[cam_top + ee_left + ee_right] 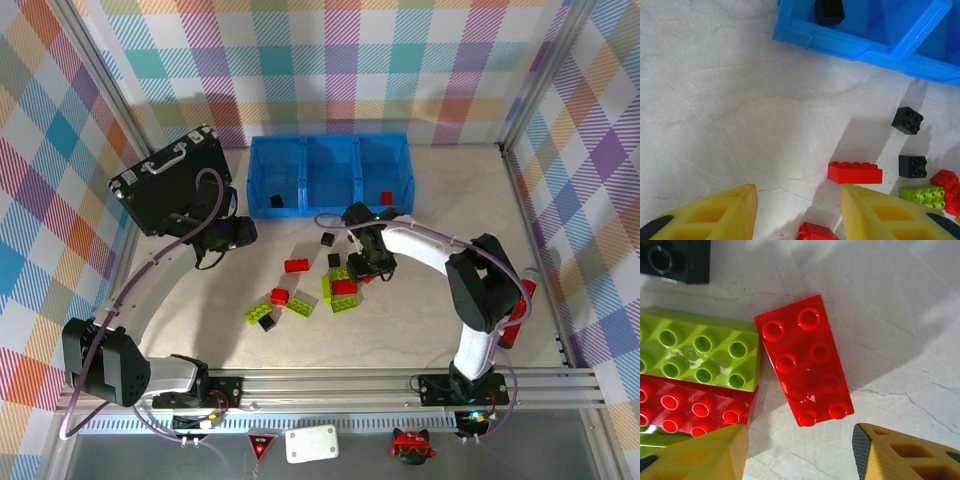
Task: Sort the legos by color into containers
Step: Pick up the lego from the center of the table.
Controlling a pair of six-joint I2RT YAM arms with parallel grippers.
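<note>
Right claw (pixel 800 435), jaws apart, hung over a red brick (pixel 802 360), ready to grip it; left claw (pixel 799 195), also apart, hung near the blue tray (pixel 840 47)

A smooth, bright sheen is seen on the blue tray (pixel 840 45): moulded plastic, cleanly ribbed. Inside the blue tray a black brick (pixel 829 11) is picked out, plastic too but duller, with little light caught on its studs. In front of the blue tray the table (pixel 740 125) is read as a pale marble-look surface, smooth and matt, fine veins traced through it. Farther from the blue tray a red brick (pixel 802 360) is caught glossy, highlights ringed on every stud, and the same shine is given off by a lime brick (pixel 700 350). Left of the blue tray, a black case (pixel 175 190) is shown matt, its handle (pixel 172 156) bright metal.
</note>
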